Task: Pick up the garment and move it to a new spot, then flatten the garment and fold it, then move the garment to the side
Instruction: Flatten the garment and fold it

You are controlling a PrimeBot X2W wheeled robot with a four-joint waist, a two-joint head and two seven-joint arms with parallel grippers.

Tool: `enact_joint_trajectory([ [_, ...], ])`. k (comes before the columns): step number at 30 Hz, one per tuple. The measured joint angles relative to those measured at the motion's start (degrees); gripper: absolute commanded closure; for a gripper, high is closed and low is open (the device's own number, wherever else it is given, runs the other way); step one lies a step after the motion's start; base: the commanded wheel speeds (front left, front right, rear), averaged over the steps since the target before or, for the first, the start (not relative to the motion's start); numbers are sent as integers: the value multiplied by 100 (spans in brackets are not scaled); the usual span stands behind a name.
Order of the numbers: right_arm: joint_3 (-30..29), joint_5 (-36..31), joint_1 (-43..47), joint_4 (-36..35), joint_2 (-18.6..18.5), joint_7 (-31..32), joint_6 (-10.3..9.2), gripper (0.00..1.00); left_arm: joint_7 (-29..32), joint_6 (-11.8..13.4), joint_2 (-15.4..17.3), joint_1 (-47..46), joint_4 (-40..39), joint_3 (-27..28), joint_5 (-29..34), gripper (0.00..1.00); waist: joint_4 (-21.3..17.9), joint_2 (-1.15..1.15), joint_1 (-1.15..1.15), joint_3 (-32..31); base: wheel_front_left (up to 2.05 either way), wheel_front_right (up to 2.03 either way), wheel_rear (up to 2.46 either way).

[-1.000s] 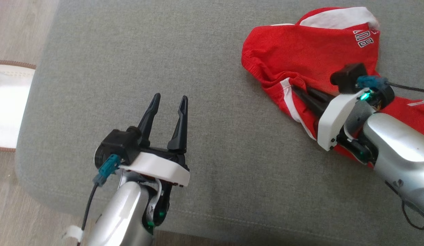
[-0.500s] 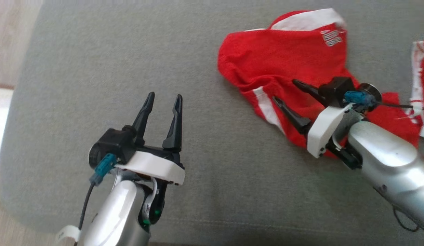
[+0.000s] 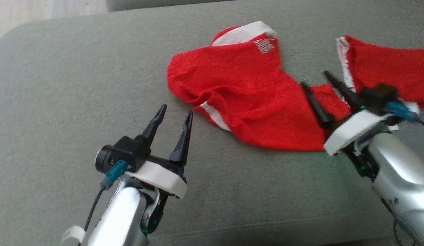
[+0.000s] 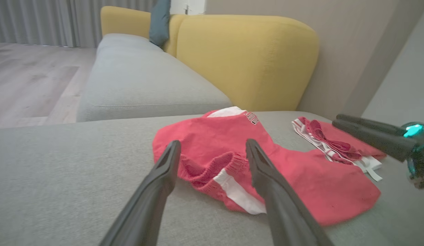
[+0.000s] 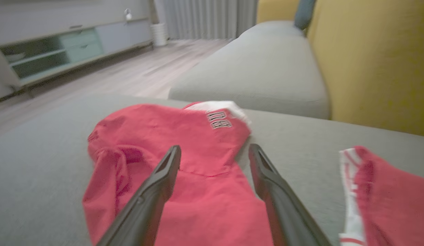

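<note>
Left gripper (image 3: 176,110), nearest: fingers apart and empty, over the grey cushion (image 3: 61,85), tips just short of the garment's white-striped hem. Right gripper (image 3: 314,78): fingers apart, holding nothing, over the garment's right edge; contact cannot be told. Garment (image 3: 246,92): red, rumpled, lying on the cushion between the two grippers. Second red cloth (image 3: 386,65): beyond the right gripper, near the garment. Yellow backrest (image 4: 246,58): farthest.

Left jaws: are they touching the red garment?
Apart. The head view shows a strip of grey cushion between the left jaws and the garment.
</note>
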Motion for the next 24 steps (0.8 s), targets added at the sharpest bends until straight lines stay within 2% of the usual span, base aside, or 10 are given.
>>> enact_joint_trajectory([
  [5,-1719,-905,993,-713,396,-14,0,0,0,-225,145,-23,387,-97,175,0,-346,0,0,-68,0,0,0],
  [6,-1719,-905,993,-713,396,-14,0,0,0,-225,145,-23,387,-97,175,0,-346,0,0,-68,0,0,0],
  [11,-2725,-1689,2025,-1172,1039,-15,0,0,159,-350,443,-302,1054,-389,487,0,-633,0,0,-17,0,0,0],
  [16,-3141,-2080,2281,-1555,1393,-7,0,0,297,-403,569,-873,1555,-415,537,0,-809,0,0,107,0,0,0],
  [24,-3406,-2323,2349,-1913,1583,175,0,0,342,-481,683,-1356,2178,-559,632,0,-957,0,0,304,0,0,0],
])
